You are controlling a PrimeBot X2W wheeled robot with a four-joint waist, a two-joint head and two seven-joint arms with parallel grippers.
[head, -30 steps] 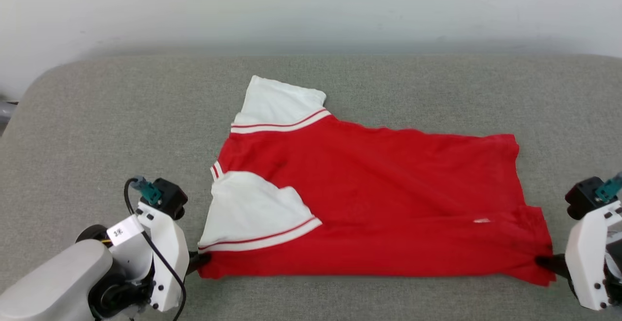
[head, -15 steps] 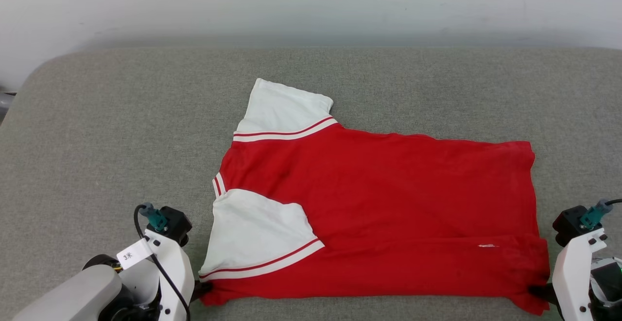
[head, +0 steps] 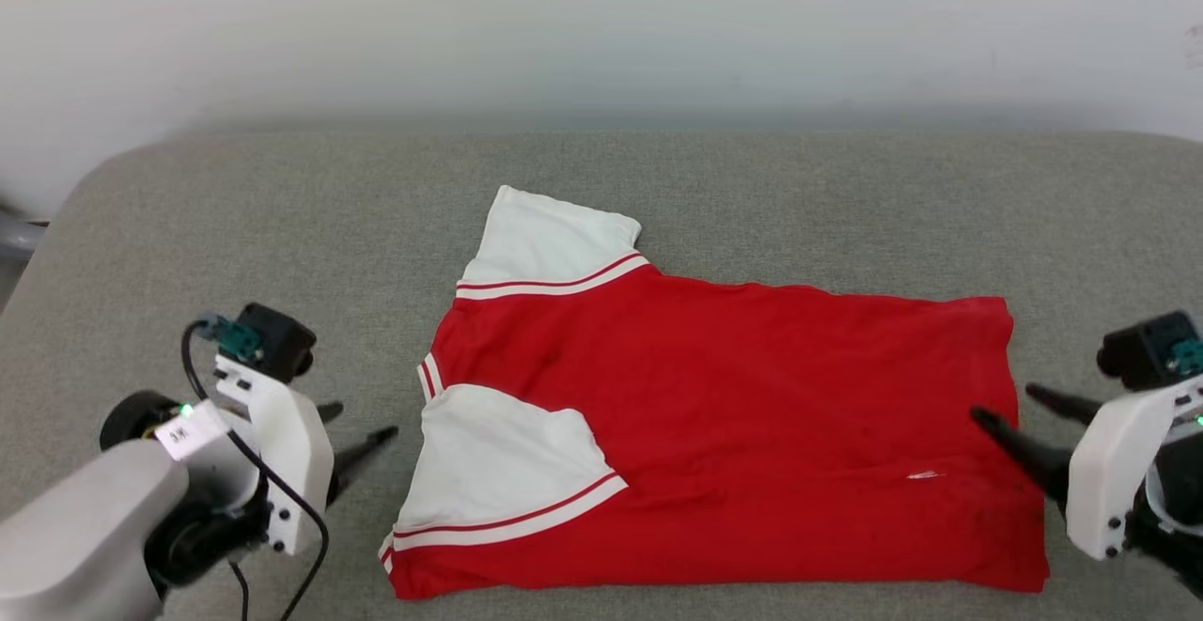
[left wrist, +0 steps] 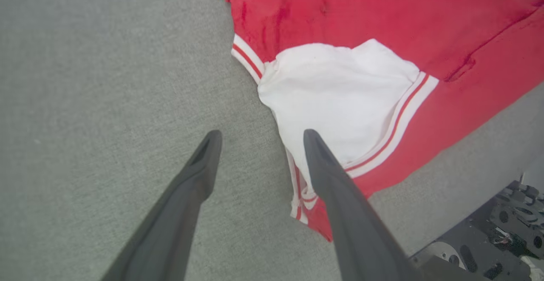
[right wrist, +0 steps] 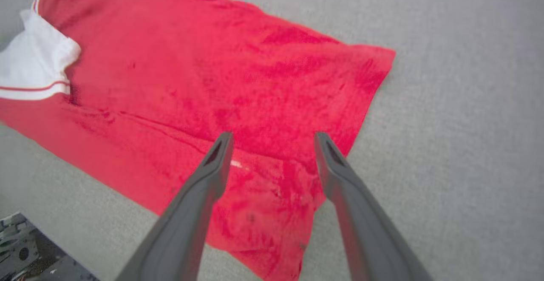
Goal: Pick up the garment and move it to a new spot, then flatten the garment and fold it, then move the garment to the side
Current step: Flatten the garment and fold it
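At the near edge of the grey fabric-covered table (head: 235, 226) the garment (head: 752, 414) lies flat, red side up. Its long axis runs left to right, collar end to the left and hem to the right. One white sleeve (head: 498, 471) is folded in over the near-left part of the body. The left end effector (head: 362, 420) stands just left of that sleeve, fingers spread and pointing right at it, gripping nothing. The right end effector (head: 1004, 400) is also spread and empty. It points left, with its fingertips over the middle of the hem edge, so it is the closer of the two to cloth. The garment thus lies between the two, inboard of each. Further back the red body is smooth with slight creases. At the far left the second sleeve (head: 554, 245) juts out unfolded toward the pale wall (head: 601, 29). Judgement: the next fold likely turns on that far edge, which both arms must reach across the body to take.
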